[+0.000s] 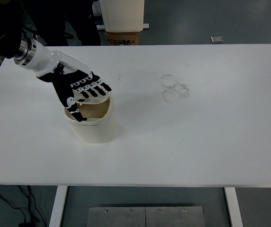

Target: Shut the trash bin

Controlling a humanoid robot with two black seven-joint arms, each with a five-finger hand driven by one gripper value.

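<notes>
A small cream trash bin stands on the white table, left of centre. Its hinged lid is tilted well down over the opening, with a gap still showing at the front. My left hand comes in from the upper left and slants steeply down against the lid, fingers spread, palm down, grasping nothing. The bin's inside is mostly hidden by the hand and lid. My right hand is out of view.
Faint ring marks stain the table right of centre. A cardboard box and white furniture stand beyond the far edge. A small grey object lies on the floor behind.
</notes>
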